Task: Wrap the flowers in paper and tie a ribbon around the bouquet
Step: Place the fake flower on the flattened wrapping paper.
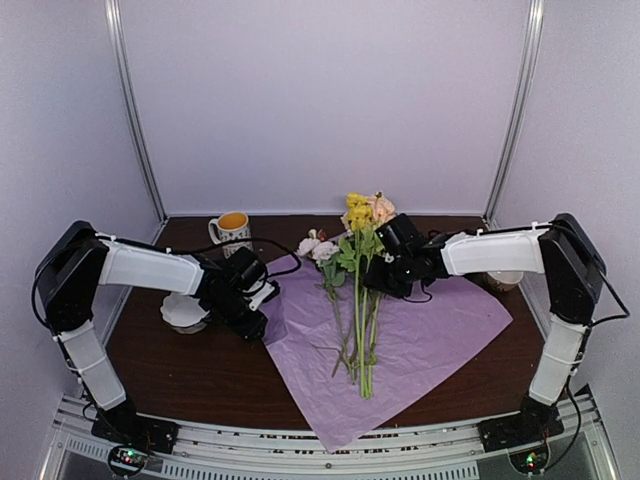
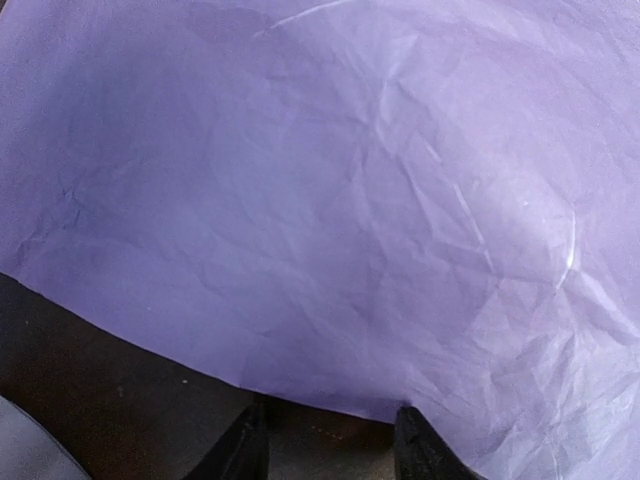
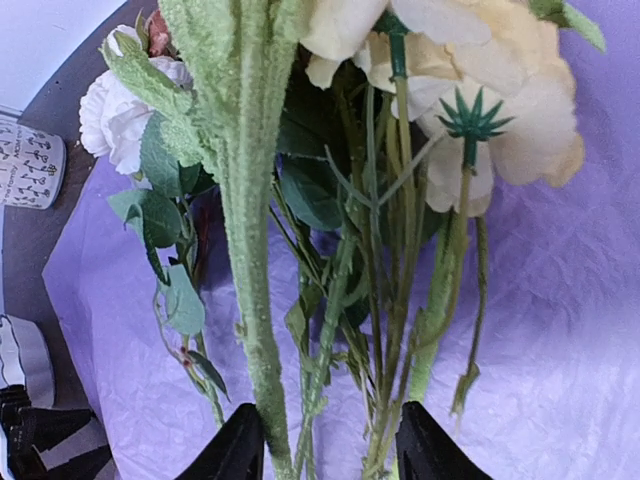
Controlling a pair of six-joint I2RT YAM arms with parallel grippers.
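The flowers [image 1: 358, 300] lie on the flat pale purple paper [image 1: 430, 340], blooms toward the back, stems toward me. My right gripper [image 1: 372, 274] sits low over the stems just below the blooms. In the right wrist view its jaws [image 3: 330, 445] stand apart with several green stems [image 3: 250, 250] loosely between them, and paper [image 3: 560, 350] shows through the gaps. My left gripper [image 1: 263, 320] is at the paper's left edge. Its fingers [image 2: 330, 440] are open over bare table, the right fingertip [image 2: 415, 435] at the edge of the paper [image 2: 350, 200]. No ribbon is in view. The paper is not round the flowers.
A patterned mug [image 1: 230, 232] stands at the back left and also appears as the mug [image 3: 25, 165] in the right wrist view. A white ruffled dish [image 1: 185, 312] lies under the left arm. Another pale object [image 1: 503, 280] sits by the right arm. Walls close in on three sides.
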